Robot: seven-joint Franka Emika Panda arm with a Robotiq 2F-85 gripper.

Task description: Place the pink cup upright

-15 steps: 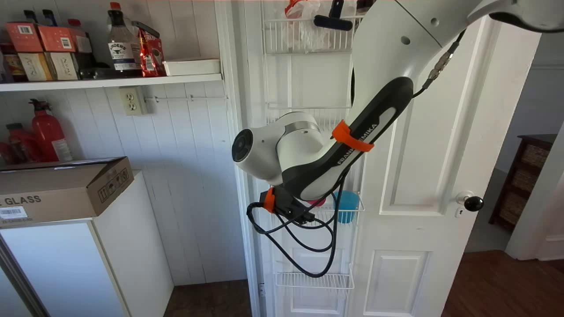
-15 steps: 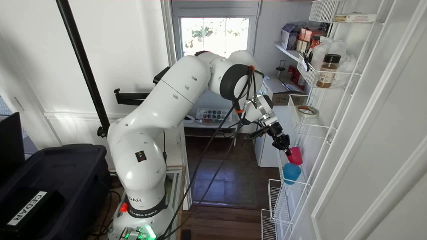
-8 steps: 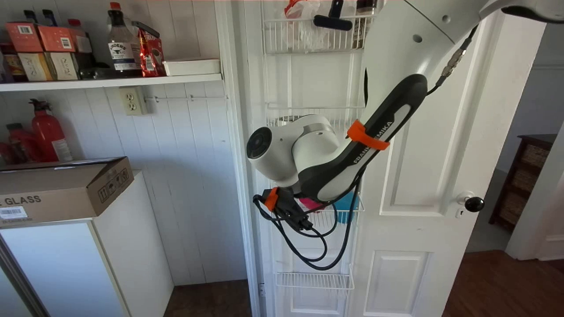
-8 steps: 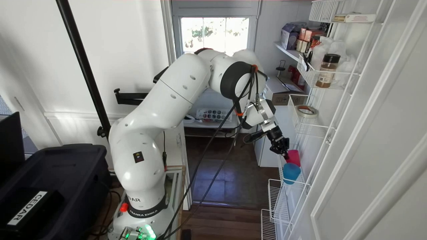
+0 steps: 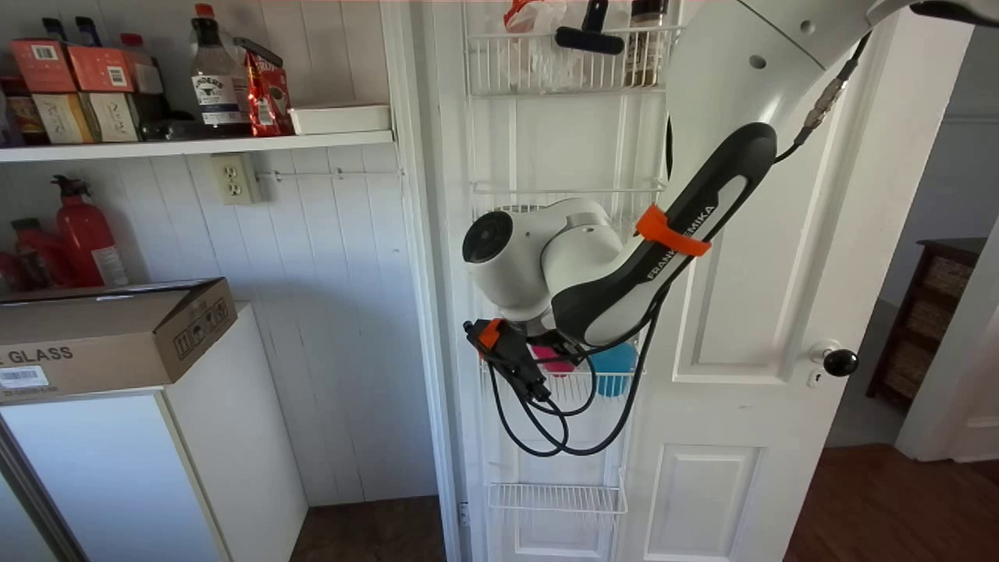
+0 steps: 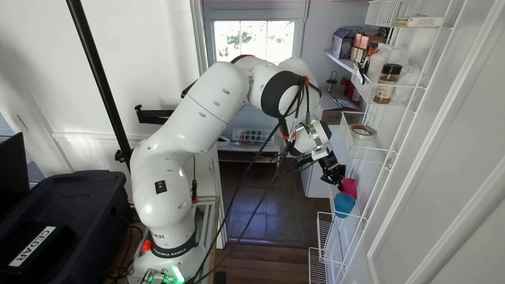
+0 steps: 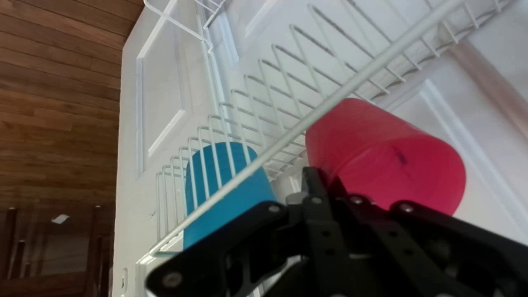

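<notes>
The pink cup [image 7: 359, 132] is at the wire basket on the door, its mouth turned toward the wrist camera. It also shows in both exterior views [image 5: 554, 361] [image 6: 350, 188], partly behind the gripper or arm. My gripper [image 7: 326, 177] is shut on the cup's wall at the rim, one finger outside and one inside the mouth. In an exterior view, the gripper [image 6: 340, 187] reaches down to the cup from the left, and the cup looks near upright with a slight tilt. I cannot tell whether its base touches the basket floor.
A blue cup [image 7: 231, 210] stands close beside the pink cup in the same basket [image 7: 307, 122]; it shows in both exterior views [image 5: 616, 367] [image 6: 344, 205]. The basket's rim bar runs close to the fingers. Another basket with a tape roll [image 6: 362, 132] hangs above. Cables loop below the wrist.
The arm has moved right in an exterior view, toward the door. The pink cup, held in the gripper, has sunk a little and turned from a clear tilt to more upright. The blue cup has not moved.
</notes>
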